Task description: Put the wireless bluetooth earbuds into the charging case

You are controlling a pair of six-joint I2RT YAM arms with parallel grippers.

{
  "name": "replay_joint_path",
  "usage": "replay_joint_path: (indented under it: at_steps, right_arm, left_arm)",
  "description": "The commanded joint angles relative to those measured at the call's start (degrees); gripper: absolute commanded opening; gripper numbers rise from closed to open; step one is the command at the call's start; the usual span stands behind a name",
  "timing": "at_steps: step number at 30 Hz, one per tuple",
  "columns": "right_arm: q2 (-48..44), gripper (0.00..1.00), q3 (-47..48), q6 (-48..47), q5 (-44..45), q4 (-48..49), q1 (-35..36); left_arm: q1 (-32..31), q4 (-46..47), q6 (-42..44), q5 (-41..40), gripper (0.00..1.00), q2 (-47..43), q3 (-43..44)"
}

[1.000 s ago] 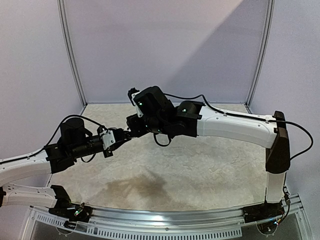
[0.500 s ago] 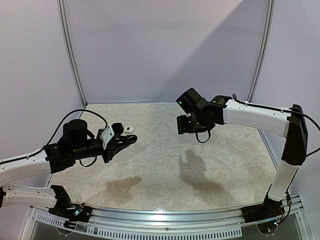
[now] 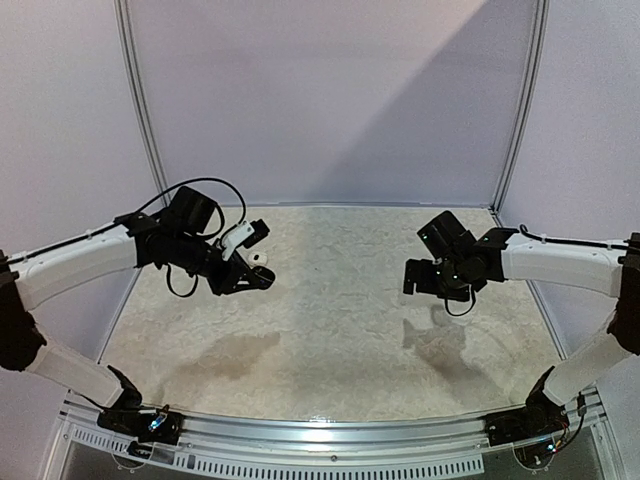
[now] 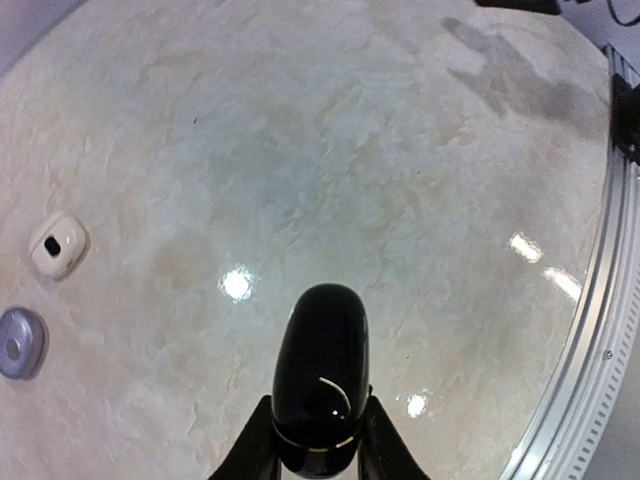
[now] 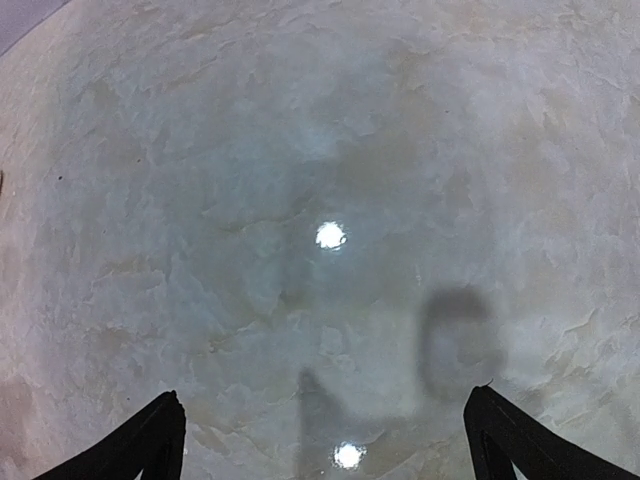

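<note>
On table point(image 4: 400, 150): white case point(image 4: 58, 245); silvery-grey case point(image 4: 18, 343) shows in left wrist view only.
Left gripper point(image 4: 318, 445): clamped on black charging case point(image 4: 322, 350).
Right gripper point(image 5: 320, 400): spread wide, empty.

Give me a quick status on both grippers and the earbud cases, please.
Left gripper shut on black case. Right gripper open, empty. White case and grey case on table; earbuds not in view. Nothing in the way.

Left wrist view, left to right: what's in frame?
Lavender-grey case → white case → black case, clamped in the left gripper → metal table rail.
</note>
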Motion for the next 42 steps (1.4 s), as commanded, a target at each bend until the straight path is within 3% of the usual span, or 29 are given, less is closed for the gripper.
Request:
replay_joint_path:
  at_steps: [1,8,14,24,26,27,30,31,33,42]
  right_arm:
    - [-3.5,0.99,-5.5,1.0,-2.0,3.3,-5.0]
    - [-4.8,0.99,-7.4,0.0,-2.7,3.0,-7.5]
    - [-2.8,0.99,-6.0,1.0,-2.5,1.3,-7.6]
    - [-4.5,0.99,-6.2,4.7,-4.9,0.3,-7.6]
    - [-5.0,0.99,-5.9,4.5,-5.0,-0.4,-7.6]
    - [-5.3,0.99,-5.8,4.5,-5.2,-0.4,-7.6]
    - [-6.7,0.99,-5.7,3.6,-6.0,0.7,-7.6]
    - [-7.3,0.99,-5.8,3.6,-5.9,1.2,-7.6]
    - [-8.4,0.99,-5.7,2.9,-5.6,1.9,-7.6]
    - [-13.0,0.99,-8.1,-5.0,-2.5,8.9,-11.2]
  left_arm:
    - [8.2,-18.7,-0.6,5.8,0.0,7.9,7.0]
    - [16.5,-21.5,-7.4,10.3,0.0,18.8,16.1]
    - [20.1,-19.2,-13.1,18.2,0.07,26.7,16.7]
    - [22.2,-10.0,-20.2,17.7,0.14,34.5,12.4]
    - [22.2,-8.9,-20.8,17.6,0.26,35.2,11.4]
    - [22.2,-9.1,-20.8,17.1,0.4,35.6,11.0]
    - [22.3,-11.2,-20.4,12.9,0.69,36.1,10.5]
    - [22.4,-11.8,-20.2,11.9,0.94,35.9,10.5]
    - [22.6,-13.2,-19.7,9.7,0.99,34.4,10.6]
    - [22.9,-18.1,-11.2,0.9,0.99,16.5,11.6]
